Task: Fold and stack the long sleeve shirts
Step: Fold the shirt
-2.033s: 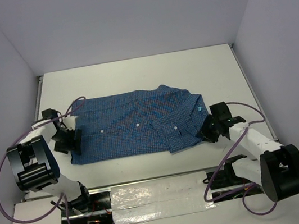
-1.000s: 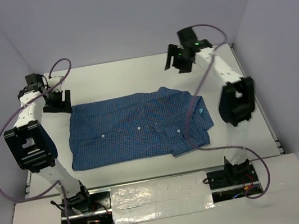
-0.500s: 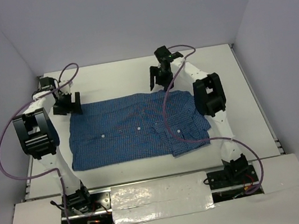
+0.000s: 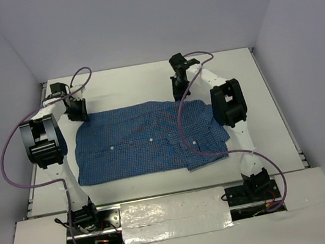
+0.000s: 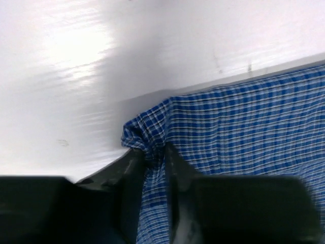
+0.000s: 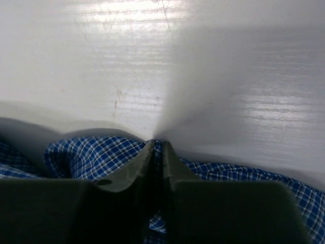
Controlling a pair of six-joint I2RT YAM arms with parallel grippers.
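Note:
The blue checked long sleeve shirt (image 4: 146,138) lies flat in the middle of the white table, folded into a long band, collar to the right. My left gripper (image 4: 78,111) is at its far left corner, shut on a bunched bit of the cloth (image 5: 152,152). My right gripper (image 4: 180,92) is at the far edge near the collar, its jaws shut on a thin pinch of the shirt's edge (image 6: 157,147). The checked cloth (image 6: 86,155) spreads to both sides of the right fingers.
The white table (image 4: 229,74) is walled by grey panels at the back and both sides. The arm bases stand on either side of a foil-taped strip (image 4: 171,213) at the near edge. Purple cables (image 4: 8,165) loop off both arms.
Both arms moved from the shirt's left and right ends to its far edge. Each gripper reached the far edge and shut on the cloth. The shirt lies as before.

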